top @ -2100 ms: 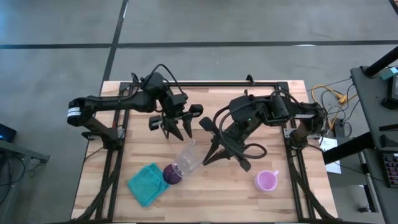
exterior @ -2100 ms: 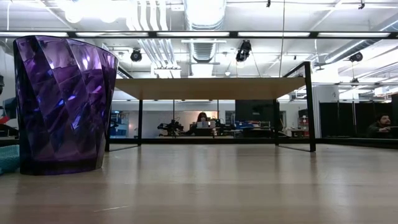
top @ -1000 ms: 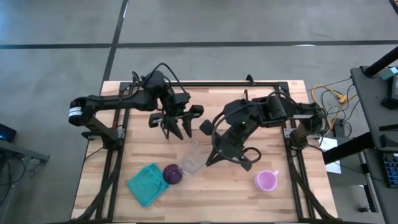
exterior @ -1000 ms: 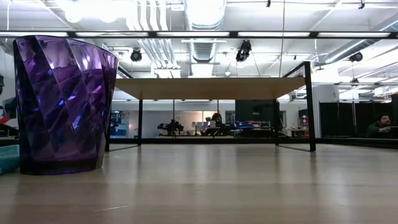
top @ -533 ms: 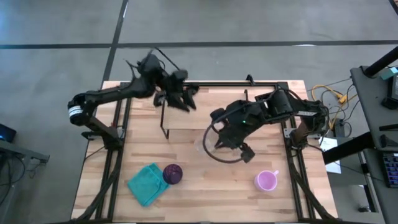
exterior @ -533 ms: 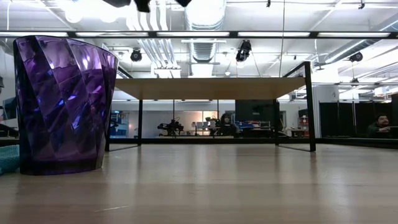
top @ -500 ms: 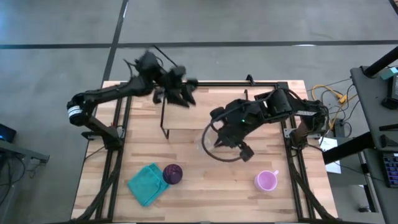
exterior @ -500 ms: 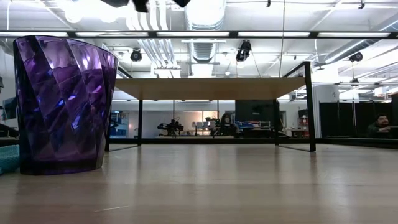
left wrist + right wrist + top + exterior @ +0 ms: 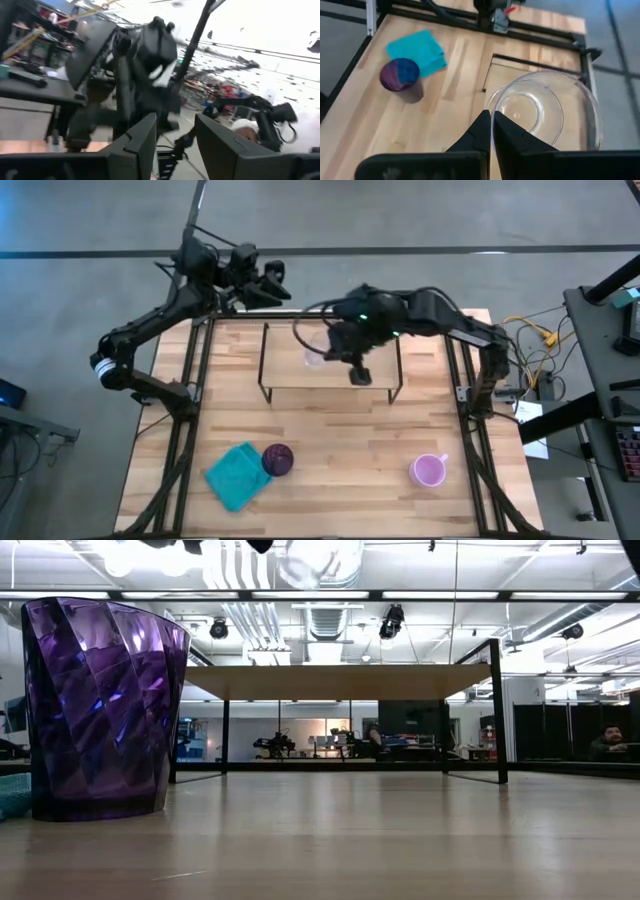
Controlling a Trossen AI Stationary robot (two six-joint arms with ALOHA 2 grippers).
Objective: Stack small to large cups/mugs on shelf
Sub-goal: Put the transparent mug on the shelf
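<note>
The small clear glass (image 9: 313, 352) hangs in my shut right gripper (image 9: 324, 347) above the left part of the light-wood shelf (image 9: 345, 370); the right wrist view looks down into the glass (image 9: 545, 110). The dark purple cup (image 9: 279, 459) stands upright on the table near the front, large in the low view (image 9: 100, 705). The pink mug (image 9: 428, 471) stands at the front right. My left gripper (image 9: 268, 282) is raised at the table's far edge, left of the shelf, open and empty, as its wrist view (image 9: 175, 140) shows. My right gripper holds the glass by its rim (image 9: 490, 107), the wall pinched between the two fingers, one finger (image 9: 512, 135) inside and one outside. The fingers come from above, slanting down. The glass is mouth up and lifted clear above the shelf.
A teal cloth (image 9: 238, 473) lies beside the purple cup at the front left. The shelf (image 9: 340, 680) stands on thin black legs at the table's far middle, with bare tabletop (image 9: 350, 440) in front of it. People sit in the room beyond the table.
My right gripper has carried the glass from high above the table down and toward the table's far edge, over the shelf, and the glass has turned from lying to mouth up. My left gripper has risen and drawn back from over the shelf to the far left edge.
</note>
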